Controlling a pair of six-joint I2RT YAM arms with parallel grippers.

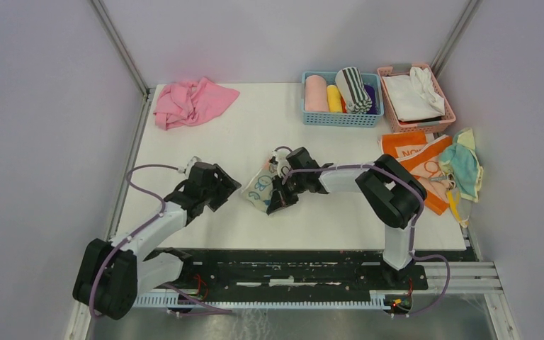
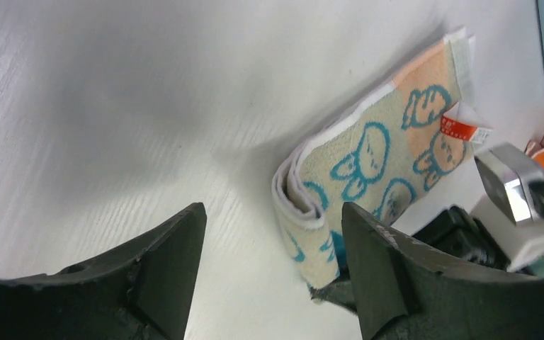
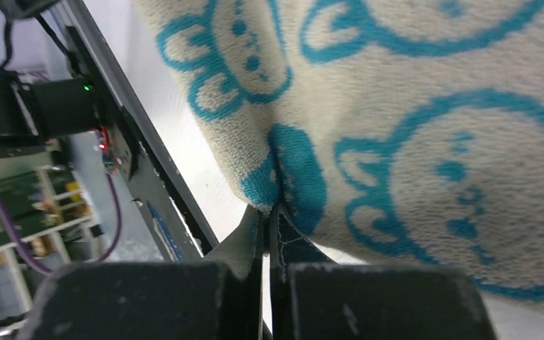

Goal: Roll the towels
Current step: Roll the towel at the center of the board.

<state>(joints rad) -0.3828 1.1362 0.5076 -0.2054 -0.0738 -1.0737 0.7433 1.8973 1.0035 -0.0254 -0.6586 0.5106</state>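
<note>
The pale towel (image 1: pixel 259 187) with teal bunny prints lies partly rolled at the table's middle. In the left wrist view the bunny towel (image 2: pixel 375 152) has its rolled end toward me. My right gripper (image 1: pixel 280 199) is shut on that towel's lower edge, and in the right wrist view the gripper (image 3: pixel 269 210) pinches a teal patch of the towel (image 3: pixel 432 142). My left gripper (image 1: pixel 225 188) stands open just left of the roll; its jaws (image 2: pixel 273 212) hold nothing. An orange towel (image 1: pixel 416 160) and teal-and-yellow towels (image 1: pixel 462 167) lie at the right edge.
A crumpled pink cloth (image 1: pixel 190 101) lies at the back left. At the back right a blue basket (image 1: pixel 341 120) holds several rolled towels, and beside it a pink basket (image 1: pixel 418 127) holds white cloth. The right arm's fingers (image 2: pixel 334 290) show under the roll.
</note>
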